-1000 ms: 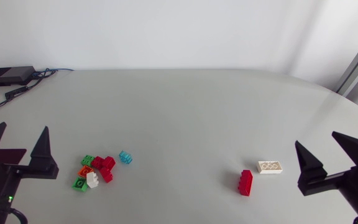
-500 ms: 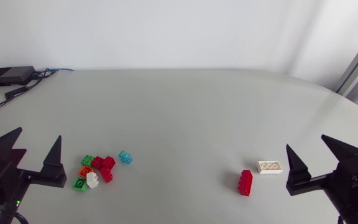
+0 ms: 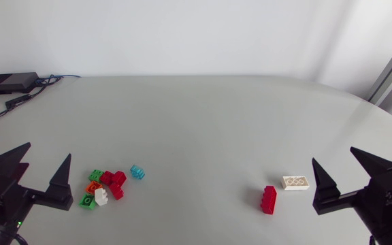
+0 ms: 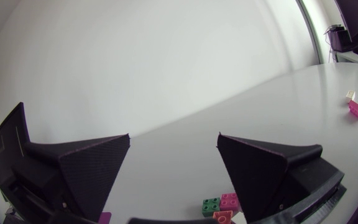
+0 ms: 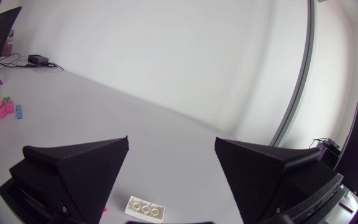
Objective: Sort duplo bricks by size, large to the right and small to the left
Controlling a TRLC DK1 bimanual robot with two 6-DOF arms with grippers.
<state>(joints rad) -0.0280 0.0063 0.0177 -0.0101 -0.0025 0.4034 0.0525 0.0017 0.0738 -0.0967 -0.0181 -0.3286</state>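
A cluster of small bricks [image 3: 103, 188], red, green, orange and white, lies at the front left, with a small light-blue brick [image 3: 137, 171] just beside it. At the front right a long white brick [image 3: 296, 182] lies flat and a long red brick [image 3: 269, 199] lies next to it. My left gripper [image 3: 41, 170] is open just left of the cluster, whose green and red bricks [image 4: 221, 205] show between its fingers. My right gripper [image 3: 346, 167] is open right of the long bricks. Nothing is held.
A black box [image 3: 10, 82] with cables sits at the table's far left corner. The table's rounded far edge [image 3: 346, 95] curves down on the right.
Both grippers have tilted and shifted inward toward the bricks over the last second, the left one rightward, the right one leftward. No brick has moved.
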